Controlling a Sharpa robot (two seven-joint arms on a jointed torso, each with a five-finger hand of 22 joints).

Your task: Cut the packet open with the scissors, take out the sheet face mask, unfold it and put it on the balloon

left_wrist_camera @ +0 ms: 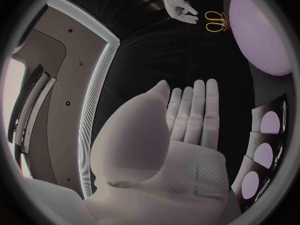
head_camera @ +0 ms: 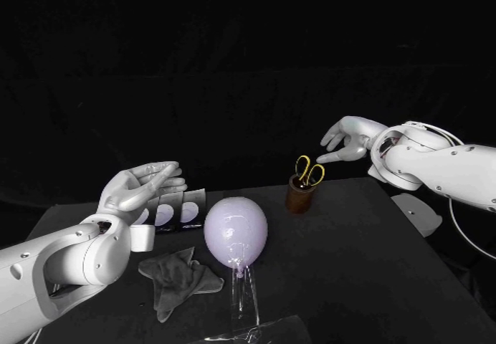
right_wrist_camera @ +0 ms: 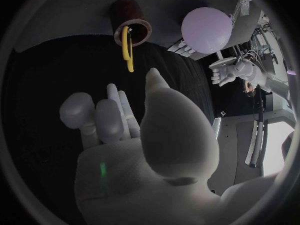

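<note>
The pale lilac balloon (head_camera: 236, 228) stands on a clear stand (head_camera: 244, 292) at the table's middle. Yellow-handled scissors (head_camera: 309, 172) stick up from a brown cup (head_camera: 299, 196) behind it to the right. My right hand (head_camera: 350, 140) hovers just right of and above the scissors' handles, fingers apart, holding nothing. The right wrist view shows the scissors (right_wrist_camera: 127, 47) in the cup (right_wrist_camera: 132, 30) beyond my fingers (right_wrist_camera: 115, 115). Black packets with white ovals (head_camera: 178, 211) lie left of the balloon. My left hand (head_camera: 140, 183) floats flat and open above them, empty (left_wrist_camera: 187, 120).
A small white part of my left wrist shows at the left near the packets. A crumpled grey cloth (head_camera: 175, 278) lies in front of the packets. Clear plastic film (head_camera: 253, 333) sits at the table's near edge. A white flat piece (head_camera: 418, 212) rests at the right edge.
</note>
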